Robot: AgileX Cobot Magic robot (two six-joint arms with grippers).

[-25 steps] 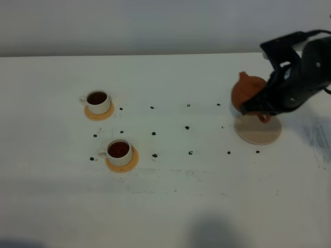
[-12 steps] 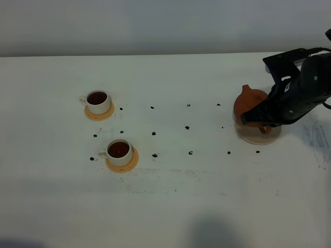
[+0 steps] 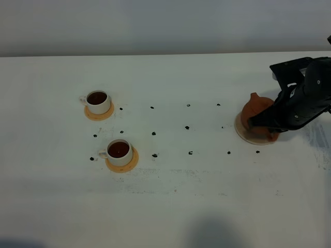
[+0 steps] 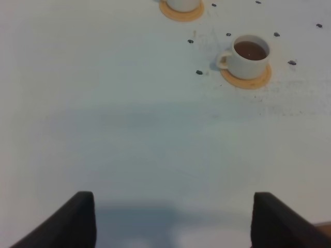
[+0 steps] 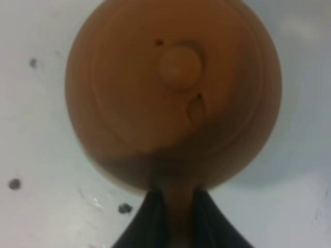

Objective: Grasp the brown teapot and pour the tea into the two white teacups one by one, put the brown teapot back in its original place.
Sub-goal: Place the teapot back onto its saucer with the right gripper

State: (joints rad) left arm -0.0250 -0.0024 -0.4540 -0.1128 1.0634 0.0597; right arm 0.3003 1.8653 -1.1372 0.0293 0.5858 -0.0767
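**Teapot on saucer, right hand clamped**

Two white teacups (image 3: 108, 126) sat full toward the counter's left edge. Left hand (image 4: 170, 219) was spread wide, empty. Brown teapot (image 3: 257, 111) rested on the saucer (image 3: 243, 133) near the right edge; right hand (image 5: 175, 206) gripped its handle.

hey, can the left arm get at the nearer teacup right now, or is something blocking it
Probably yes. The left gripper is open, and only bare table lies between it and the nearer teacup; the right gripper is far off, holding the teapot.

Soft, even light washes the white desk (image 3: 170, 196) bright, nearly overexposed (detail is thin). A vague grey shadow lies at its near edge. Close up, the round reddish-brown clay teapot (image 5: 173, 93) is blurred, out of focus.
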